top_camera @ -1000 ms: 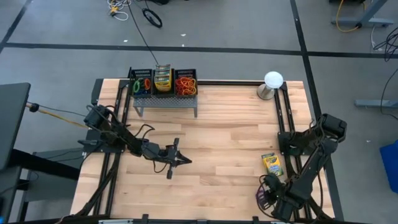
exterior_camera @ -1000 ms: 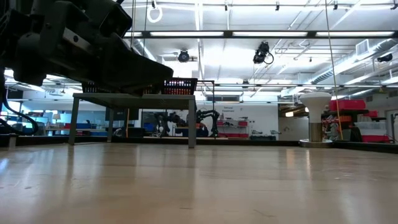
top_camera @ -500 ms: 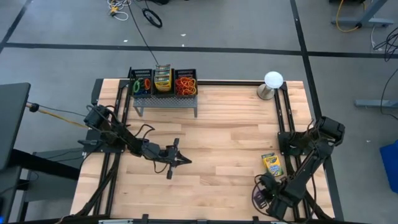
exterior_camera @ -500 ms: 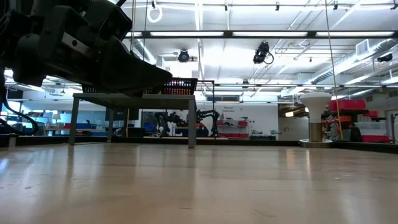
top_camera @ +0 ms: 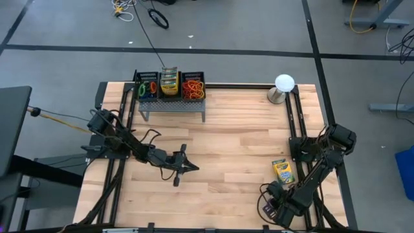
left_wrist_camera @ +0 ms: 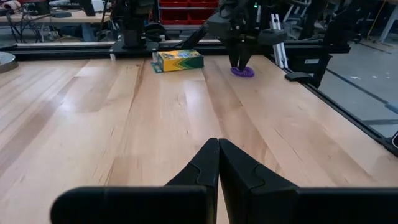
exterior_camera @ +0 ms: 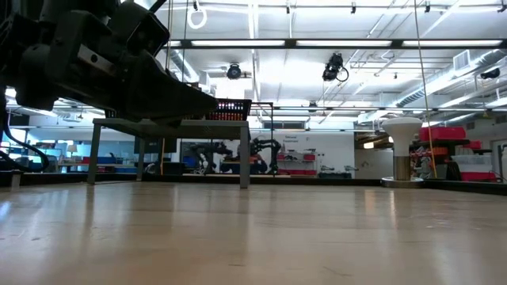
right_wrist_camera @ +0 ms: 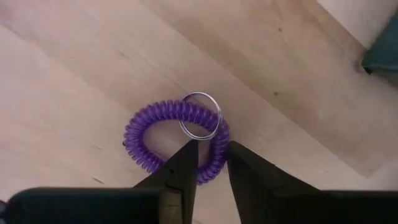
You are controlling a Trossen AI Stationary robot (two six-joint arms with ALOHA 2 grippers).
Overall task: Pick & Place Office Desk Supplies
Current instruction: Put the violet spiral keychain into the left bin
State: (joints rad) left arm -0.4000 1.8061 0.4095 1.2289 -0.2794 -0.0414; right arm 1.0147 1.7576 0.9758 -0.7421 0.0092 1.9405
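Observation:
A purple coiled loop (right_wrist_camera: pixel 143 140) with a metal ring (right_wrist_camera: pixel 200 116) lies flat on the table near its near right corner (top_camera: pixel 266 208). My right gripper (right_wrist_camera: pixel 212 152) points straight down over it and is closing on its band; the left wrist view shows this from across the table (left_wrist_camera: pixel 242 62). A yellow-and-green crayon box (top_camera: pixel 283 171) lies flat just beyond the loop. My left gripper (top_camera: pixel 194 167) is shut with nothing in it and hovers level over the table's left middle. My right gripper has the loop's band (right_wrist_camera: pixel 213 163) between its two open fingers, at the section beside the metal ring. The fingers come from above, pointing down, and stand across the band. The loop lies flat on the table.
A raised rack (top_camera: pixel 171 103) at the far edge carries bins of coloured bands and crayon boxes (top_camera: pixel 169 84). A white ball on a metal base (top_camera: pixel 283 84) stands at the far right. Dark rails run along both table sides. Bare wood lies in the middle.
My right arm has sunk toward the purple loop and shifted a little toward the table's near edge. The loop and the crayon box lie where they were.

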